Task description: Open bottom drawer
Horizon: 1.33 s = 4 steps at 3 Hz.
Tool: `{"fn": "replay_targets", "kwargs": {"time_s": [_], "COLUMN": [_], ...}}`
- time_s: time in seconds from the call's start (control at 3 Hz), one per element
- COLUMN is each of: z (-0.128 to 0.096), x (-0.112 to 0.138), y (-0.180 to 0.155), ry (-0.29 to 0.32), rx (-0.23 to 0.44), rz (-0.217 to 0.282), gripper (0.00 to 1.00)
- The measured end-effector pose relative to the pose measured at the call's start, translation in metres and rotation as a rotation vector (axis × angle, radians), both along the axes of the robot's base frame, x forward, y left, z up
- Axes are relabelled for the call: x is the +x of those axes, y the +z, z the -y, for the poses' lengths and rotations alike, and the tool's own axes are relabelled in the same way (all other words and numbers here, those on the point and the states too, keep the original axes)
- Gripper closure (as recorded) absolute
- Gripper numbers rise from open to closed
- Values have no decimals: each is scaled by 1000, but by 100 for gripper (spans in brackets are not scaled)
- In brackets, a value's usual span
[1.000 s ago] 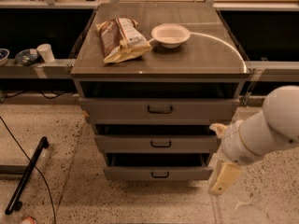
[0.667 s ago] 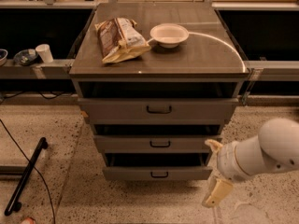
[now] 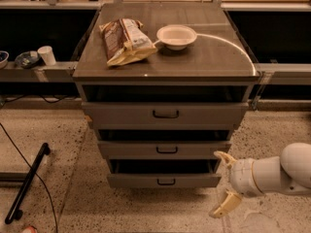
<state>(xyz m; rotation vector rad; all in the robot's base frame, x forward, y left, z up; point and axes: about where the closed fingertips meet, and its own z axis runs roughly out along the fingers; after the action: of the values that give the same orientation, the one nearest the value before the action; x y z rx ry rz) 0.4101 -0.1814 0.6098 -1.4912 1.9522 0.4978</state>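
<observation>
The bottom drawer is the lowest of three stacked grey drawers, with a small black bracket handle. Its front stands about flush under the middle drawer and the top drawer. My gripper is low at the right, just beyond the bottom drawer's right end. Its two cream fingers are spread apart with nothing between them. The white arm reaches in from the right edge.
On the cabinet top lie a brown snack bag and a white bowl. A black bar and a cable lie on the speckled floor at the left. A cup and dishes stand on the left shelf.
The arm has dropped lower. The gripper now points left toward the bottom drawer's right end. The drawers have not moved.
</observation>
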Motion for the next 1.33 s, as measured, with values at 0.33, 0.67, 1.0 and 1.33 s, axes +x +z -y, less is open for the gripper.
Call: {"fn": "replay_targets", "kwargs": {"time_s": [0.33, 0.67, 1.0, 1.33], "z": [-24, -41, -41, -42], "x": [0, -1, -2, -2], "y": [-41, -83, -84, -87], "ry": [135, 305, 314, 325], "rx": [-101, -127, -127, -125], "rz": [87, 164, 167, 158], "gripper": [0, 0, 0, 0]}}
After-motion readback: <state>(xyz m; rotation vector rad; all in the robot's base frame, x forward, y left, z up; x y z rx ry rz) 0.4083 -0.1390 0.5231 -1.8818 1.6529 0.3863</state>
